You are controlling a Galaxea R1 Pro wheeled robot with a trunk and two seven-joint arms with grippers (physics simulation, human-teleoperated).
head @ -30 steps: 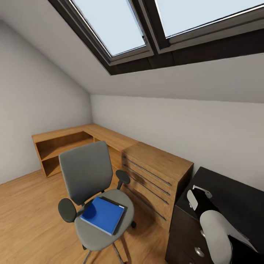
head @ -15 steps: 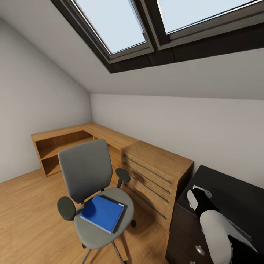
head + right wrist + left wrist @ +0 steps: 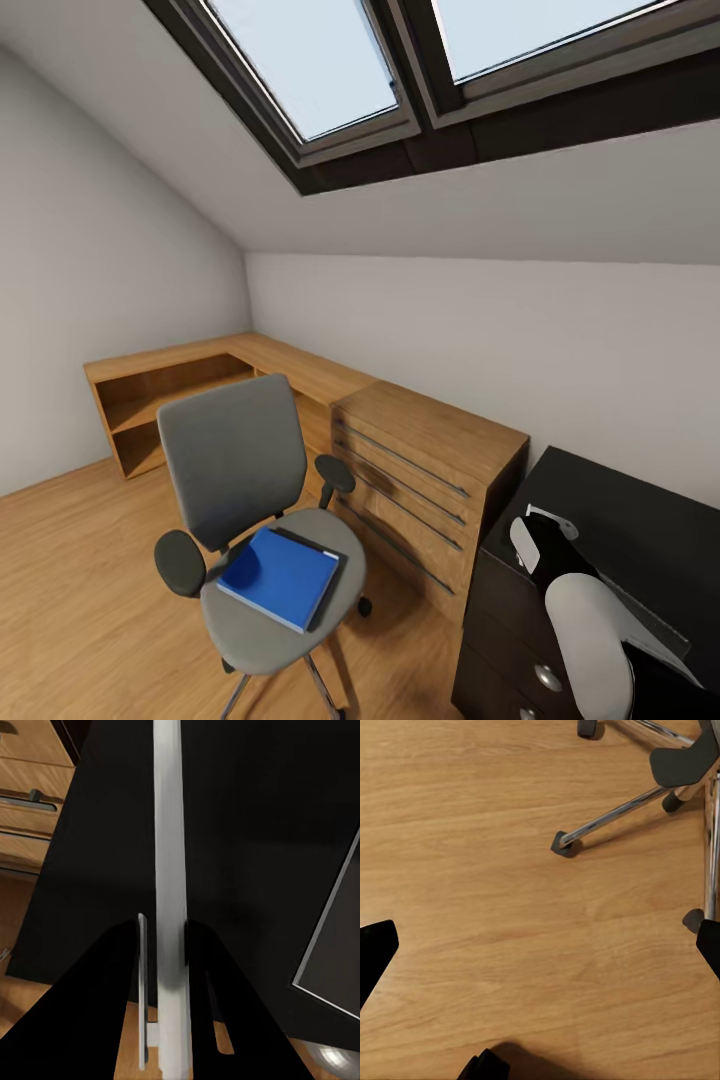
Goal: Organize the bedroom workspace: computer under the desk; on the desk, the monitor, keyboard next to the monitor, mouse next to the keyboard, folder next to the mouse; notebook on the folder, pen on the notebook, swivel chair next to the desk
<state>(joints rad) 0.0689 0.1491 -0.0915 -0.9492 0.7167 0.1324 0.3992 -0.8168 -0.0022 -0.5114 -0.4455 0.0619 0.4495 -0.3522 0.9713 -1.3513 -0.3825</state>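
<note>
Camera tilted slightly, folder (image 3: 279, 577) unmoved on swivel chair (image 3: 240, 470)

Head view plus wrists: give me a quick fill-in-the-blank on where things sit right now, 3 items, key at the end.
1. The blue folder lies on the seat of the ____.
2. The right gripper is shut on a thin pale ____ over the black desk.
3. Under the left gripper is the light wood ____.

Missing words: swivel chair; pen; floor

An attic bedroom: sloped grey walls, skylight (image 3: 400, 70), wood floor (image 3: 70, 600), swivel chair (image 3: 250, 510).
</note>
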